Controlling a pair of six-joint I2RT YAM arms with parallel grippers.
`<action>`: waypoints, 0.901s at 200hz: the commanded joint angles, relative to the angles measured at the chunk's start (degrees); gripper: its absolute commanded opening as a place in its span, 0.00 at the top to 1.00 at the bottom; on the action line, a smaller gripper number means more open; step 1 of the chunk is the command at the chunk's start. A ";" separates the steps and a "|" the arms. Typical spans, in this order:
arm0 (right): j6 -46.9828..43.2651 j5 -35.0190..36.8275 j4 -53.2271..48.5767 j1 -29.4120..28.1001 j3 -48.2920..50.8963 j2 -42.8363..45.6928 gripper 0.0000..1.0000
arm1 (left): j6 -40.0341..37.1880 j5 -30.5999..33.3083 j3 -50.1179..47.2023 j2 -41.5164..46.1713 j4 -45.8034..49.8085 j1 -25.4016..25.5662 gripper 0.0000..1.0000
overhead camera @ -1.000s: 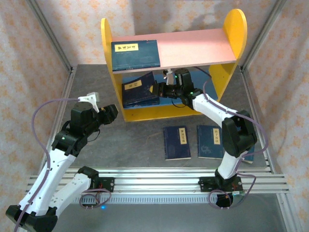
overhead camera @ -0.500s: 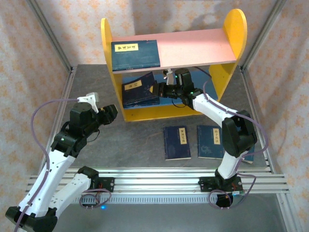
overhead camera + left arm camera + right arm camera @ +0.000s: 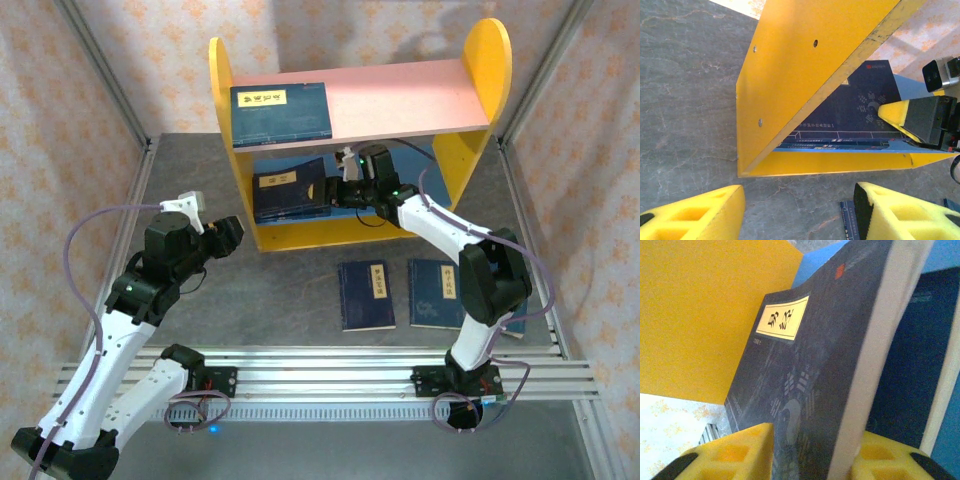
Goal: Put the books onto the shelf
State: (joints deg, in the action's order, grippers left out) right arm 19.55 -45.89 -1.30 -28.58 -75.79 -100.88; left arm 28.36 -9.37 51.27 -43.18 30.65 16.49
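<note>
The shelf (image 3: 400, 100) stands at the back of the table, with one navy book (image 3: 281, 111) flat on its pink upper board. On the blue lower board, books (image 3: 288, 190) lie in a stack. My right gripper (image 3: 330, 190) reaches in at the stack's right end. In the right wrist view the top book (image 3: 810, 355) sits loosely between the parted fingers of the right gripper (image 3: 812, 440), blurred. My left gripper (image 3: 232, 232) hovers open and empty in front of the shelf's left side panel (image 3: 805, 75). Two more books (image 3: 366, 295) (image 3: 437, 292) lie on the table.
A further book (image 3: 515, 325) pokes out from under the right arm near the table's right edge. Bare grey tabletop (image 3: 290, 280) lies between the left gripper and the books. Metal frame posts (image 3: 110, 90) flank the shelf. An aluminium rail (image 3: 320, 365) runs along the near edge.
The right gripper's jaws have parted. The book it held tilted above the lower stack now lies flatter on that stack. The left arm has not moved.
</note>
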 commanded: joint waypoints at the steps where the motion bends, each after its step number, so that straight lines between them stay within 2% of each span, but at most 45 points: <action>1: -1.96 0.32 -2.32 -1.12 -2.85 1.49 0.63 | -1.11 0.96 0.32 0.90 0.72 0.43 0.41; 78: -4.10 4.96 -8.55 -0.74 -6.09 1.85 0.50 | -1.48 1.36 0.50 1.25 1.51 0.40 0.41; 120: -3.89 5.32 -9.15 1.20 -5.80 2.11 0.40 | -1.68 1.44 0.31 1.47 1.60 0.34 0.41; 180: -4.22 4.99 -10.01 1.77 -6.48 1.20 0.39 | -1.97 1.54 -0.04 1.51 1.43 0.33 0.41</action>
State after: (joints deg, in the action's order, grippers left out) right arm 16.36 -41.45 -10.81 -26.83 -79.94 -100.86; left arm 27.92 -9.34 51.27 -42.35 30.74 16.49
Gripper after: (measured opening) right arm 0.613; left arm 0.594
